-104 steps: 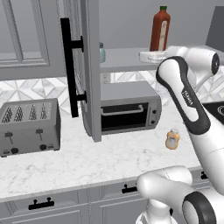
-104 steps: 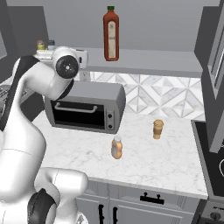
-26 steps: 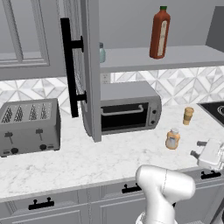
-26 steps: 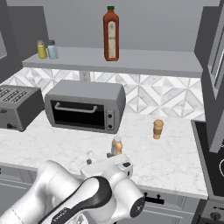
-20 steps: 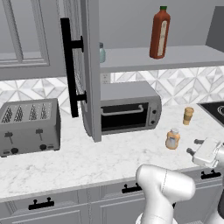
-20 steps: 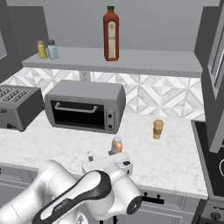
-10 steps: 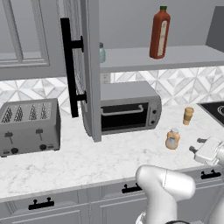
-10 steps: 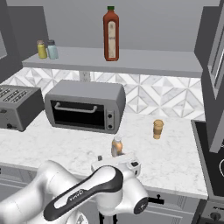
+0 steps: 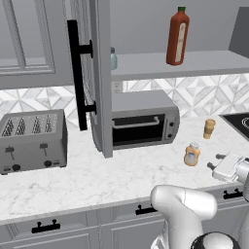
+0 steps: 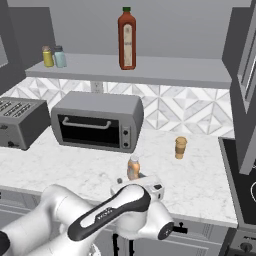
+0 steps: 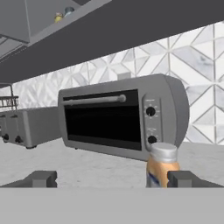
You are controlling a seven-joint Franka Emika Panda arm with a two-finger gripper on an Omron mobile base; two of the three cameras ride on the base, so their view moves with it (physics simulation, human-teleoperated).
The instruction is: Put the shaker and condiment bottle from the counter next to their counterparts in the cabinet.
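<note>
Fingers (image 11: 112, 178) spread wide, low at frame bottom, holding nothing. Small squat orange bottle with white cap (image 11: 161, 165) just inside right fingertip, standing on white marble counter (image 9: 97, 180) before grey toaster oven (image 11: 122, 116).

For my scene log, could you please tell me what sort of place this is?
A simulated home kitchen, by the look of it: a toaster oven and a toaster stand on a marble-patterned counter, under an open wall cabinet.

Base pair behind — hand view counter-level
</note>
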